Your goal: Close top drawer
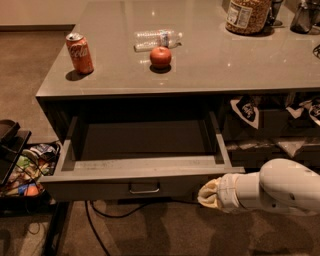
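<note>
Camera view: the top drawer (100, 190) stands pulled out beneath the table (210, 65); the claw (209, 195) sits at its front face, right of the handle (144, 188); whether it is open or closed, I cannot tell.

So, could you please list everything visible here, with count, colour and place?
top drawer: one, dark grey, pulled open under the counter
counter: one, grey, across the top
soda can: one, orange-red, upright, counter's left
plastic bottle: one, clear, lying behind the apple
apple: one, red, counter's middle
jar: one, brownish contents, counter's back right
bags: several, dark and white, shelf right of drawer
snack packs: several, mixed colours, floor bin at left
gripper: one, beige on white arm, at drawer front's right end
</note>
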Controlling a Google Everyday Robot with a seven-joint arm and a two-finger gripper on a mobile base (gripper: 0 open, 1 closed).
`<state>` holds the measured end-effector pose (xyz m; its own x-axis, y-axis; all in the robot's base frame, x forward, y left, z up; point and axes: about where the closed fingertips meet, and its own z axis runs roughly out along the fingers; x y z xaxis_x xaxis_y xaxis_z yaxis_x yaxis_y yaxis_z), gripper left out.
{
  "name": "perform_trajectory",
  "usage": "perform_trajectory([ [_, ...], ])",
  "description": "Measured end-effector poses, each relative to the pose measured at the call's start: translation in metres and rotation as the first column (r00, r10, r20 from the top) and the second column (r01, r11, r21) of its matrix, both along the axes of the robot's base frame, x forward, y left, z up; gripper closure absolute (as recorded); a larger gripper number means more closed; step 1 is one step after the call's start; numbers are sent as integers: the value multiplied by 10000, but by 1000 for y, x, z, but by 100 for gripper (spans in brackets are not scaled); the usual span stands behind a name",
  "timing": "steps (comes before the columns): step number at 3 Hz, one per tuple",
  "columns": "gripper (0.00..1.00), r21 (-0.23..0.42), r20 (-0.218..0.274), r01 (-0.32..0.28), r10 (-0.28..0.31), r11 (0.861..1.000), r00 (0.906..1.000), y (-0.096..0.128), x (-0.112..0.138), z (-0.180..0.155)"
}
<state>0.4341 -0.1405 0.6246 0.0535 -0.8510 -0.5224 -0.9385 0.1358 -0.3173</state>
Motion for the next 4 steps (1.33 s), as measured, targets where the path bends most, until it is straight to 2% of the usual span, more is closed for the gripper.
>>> perform_trajectory([
  [1, 100, 0, 0, 0, 0, 10000, 10000, 0, 0, 0],
  [2, 100, 214, 272, -195, 189, 9996, 9994, 2, 9, -3],
  [3, 100, 392, 1160, -490, 442, 9980, 9923, 9, 37, -6],
  [4, 100, 332, 1544, -669, 610, 9972, 9861, 14, 52, -7],
])
